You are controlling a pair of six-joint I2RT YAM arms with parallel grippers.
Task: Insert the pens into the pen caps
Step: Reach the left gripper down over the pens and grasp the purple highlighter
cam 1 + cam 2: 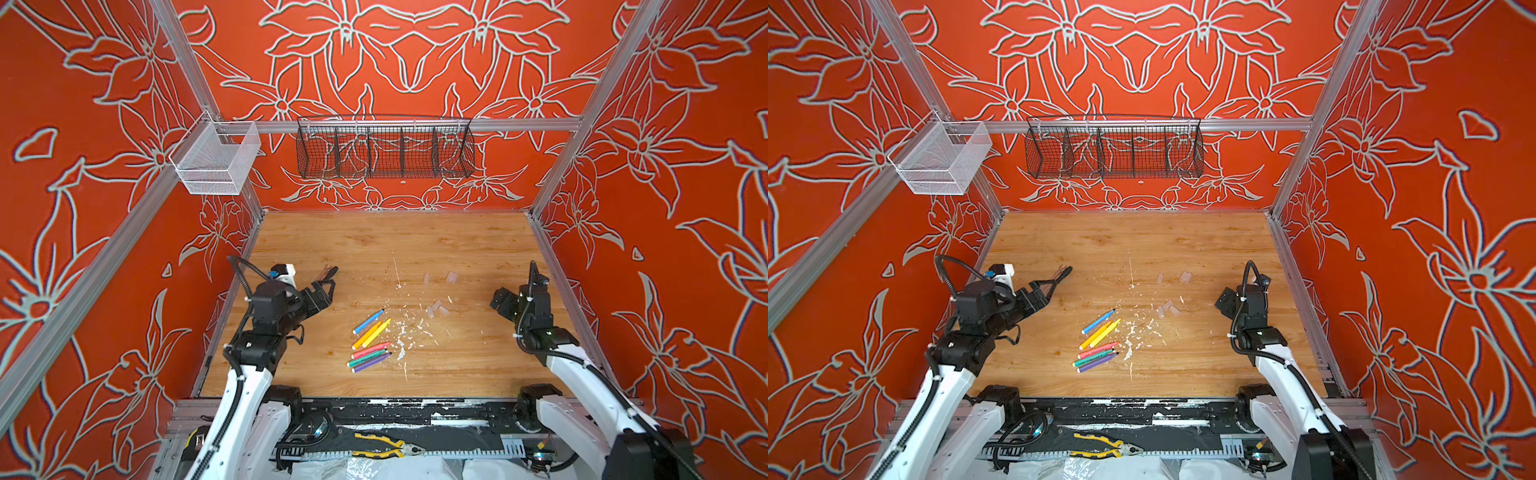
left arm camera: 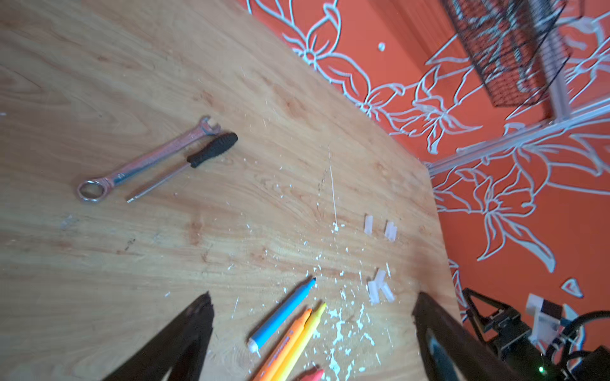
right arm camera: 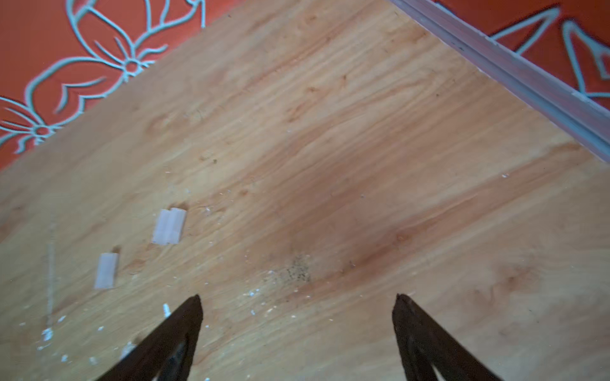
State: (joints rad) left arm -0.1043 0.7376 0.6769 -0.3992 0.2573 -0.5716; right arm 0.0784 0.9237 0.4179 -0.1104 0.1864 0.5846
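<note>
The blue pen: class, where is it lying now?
In a top view the blue pen lies near the table's middle, rearmost of the pens, beside the orange pen and left of the pen caps.

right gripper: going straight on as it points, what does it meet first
Likely the bare table; the right gripper frames only wood, with the pen caps off to one side.

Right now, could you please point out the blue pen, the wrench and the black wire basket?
blue pen (image 1: 368, 321), in a top view, middle of its barrel.
wrench (image 2: 148, 158), left wrist view, middle of its shank.
black wire basket (image 1: 384, 160), in a top view, its front mesh wall.
</note>
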